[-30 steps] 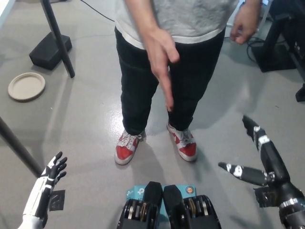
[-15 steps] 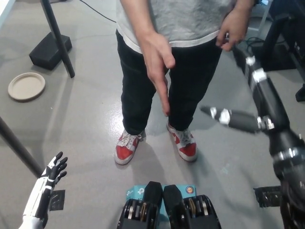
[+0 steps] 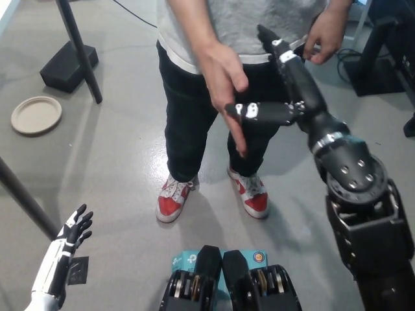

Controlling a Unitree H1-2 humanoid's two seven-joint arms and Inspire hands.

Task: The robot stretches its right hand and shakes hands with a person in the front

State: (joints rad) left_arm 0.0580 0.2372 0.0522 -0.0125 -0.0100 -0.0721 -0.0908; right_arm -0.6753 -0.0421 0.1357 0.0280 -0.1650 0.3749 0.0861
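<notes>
A person in a grey shirt and black trousers stands in front of me, holding out one hand [image 3: 227, 84] with fingers pointing down. My black right hand [image 3: 282, 91] is raised and stretched forward, open, its fingers spread. One fingertip reaches the person's outstretched hand; nothing is gripped. The person's other hand [image 3: 324, 32] hangs at the upper right. My white left hand [image 3: 68, 243] rests low at the lower left, open with fingers apart.
A round beige plate [image 3: 35, 115] lies on the grey floor at left. A black stand with its pole [image 3: 78, 48] is at upper left. Dark equipment [image 3: 382, 58] stands at the upper right. The person's red-and-white shoes [image 3: 175, 197] are on the floor ahead.
My right arm has risen from low right and swung left toward the person's outstretched hand, now reaching it. The person's hand stayed about where it was. My left hand has not moved.
</notes>
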